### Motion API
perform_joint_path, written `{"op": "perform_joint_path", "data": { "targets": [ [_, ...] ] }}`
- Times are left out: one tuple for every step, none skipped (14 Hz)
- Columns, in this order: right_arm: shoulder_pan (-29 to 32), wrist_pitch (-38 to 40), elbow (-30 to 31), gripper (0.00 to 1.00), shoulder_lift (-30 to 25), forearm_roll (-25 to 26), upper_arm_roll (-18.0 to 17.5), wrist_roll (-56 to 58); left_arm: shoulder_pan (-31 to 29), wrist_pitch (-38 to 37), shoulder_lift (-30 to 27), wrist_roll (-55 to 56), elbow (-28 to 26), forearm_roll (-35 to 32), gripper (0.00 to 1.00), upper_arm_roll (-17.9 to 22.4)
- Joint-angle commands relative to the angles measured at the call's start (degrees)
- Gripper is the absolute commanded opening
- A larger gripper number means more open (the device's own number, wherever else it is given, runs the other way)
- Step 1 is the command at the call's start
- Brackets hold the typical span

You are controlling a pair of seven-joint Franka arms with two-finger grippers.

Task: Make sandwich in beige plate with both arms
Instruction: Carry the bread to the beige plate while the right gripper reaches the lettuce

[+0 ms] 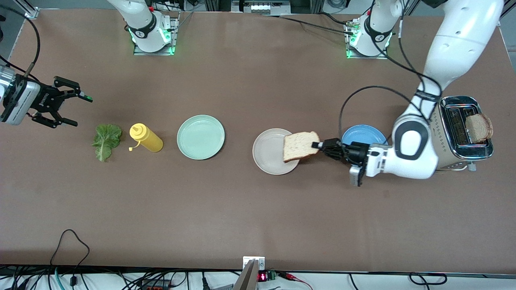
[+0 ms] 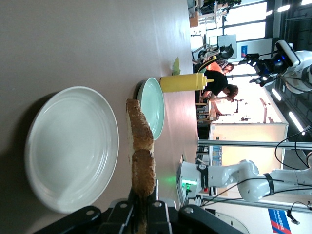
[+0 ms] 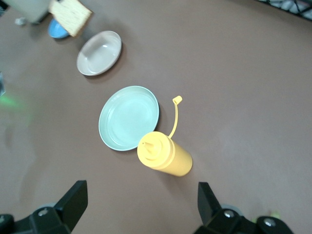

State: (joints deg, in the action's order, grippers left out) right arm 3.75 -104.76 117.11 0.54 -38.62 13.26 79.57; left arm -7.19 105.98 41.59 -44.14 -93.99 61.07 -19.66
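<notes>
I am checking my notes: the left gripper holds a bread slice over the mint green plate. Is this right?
Not quite. The front view shows the left gripper holding the bread slice over the beige plate, not the mint green plate, which is bare.

Left arm [image 1: 415,149] bent low, forearm level, wrist turned sideways; left gripper [image 1: 322,146] fingers clamped tight on bread slice [image 1: 299,146], held in air. Right arm moves; right gripper [image 1: 76,108] raised, fingers spread wide, holding nothing.
</notes>
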Motion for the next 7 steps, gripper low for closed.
{"op": "perform_joint_path", "data": {
  "targets": [
    [3.45,-0.10,2.15,1.00,4.18,-8.72,-0.43,16.08,1.91,5.54,0.06,-4.81,-3.38,5.27,0.00,-0.03],
    [4.42,0.25,2.76,1.00,5.94,-11.45,-0.43,21.02,2.17,5.73,1.29,-6.82,-3.74,6.25,0.00,-0.03],
    [5.38,0.43,2.94,1.00,7.88,-13.48,-0.43,26.02,2.70,6.25,1.91,-7.45,-4.71,6.69,0.00,-0.03],
    [6.52,1.13,2.95,1.00,10.07,-15.33,-0.43,31.12,3.66,6.87,2.09,-8.50,-5.93,9.22,0.00,-0.03],
    [7.58,3.13,2.95,1.00,12.27,-18.13,-0.43,35.61,4.28,8.09,2.44,-11.03,-7.77,12.72,0.00,-0.03],
    [8.46,4.63,2.86,1.00,14.64,-20.68,-0.43,40.01,4.81,8.97,3.22,-14.54,-8.05,14.24,0.00,0.06],
    [8.82,5.08,2.77,1.00,16.84,-22.45,-0.43,44.49,4.81,9.16,4.88,-16.58,-8.06,14.86,0.00,-0.03]
  ]
}}
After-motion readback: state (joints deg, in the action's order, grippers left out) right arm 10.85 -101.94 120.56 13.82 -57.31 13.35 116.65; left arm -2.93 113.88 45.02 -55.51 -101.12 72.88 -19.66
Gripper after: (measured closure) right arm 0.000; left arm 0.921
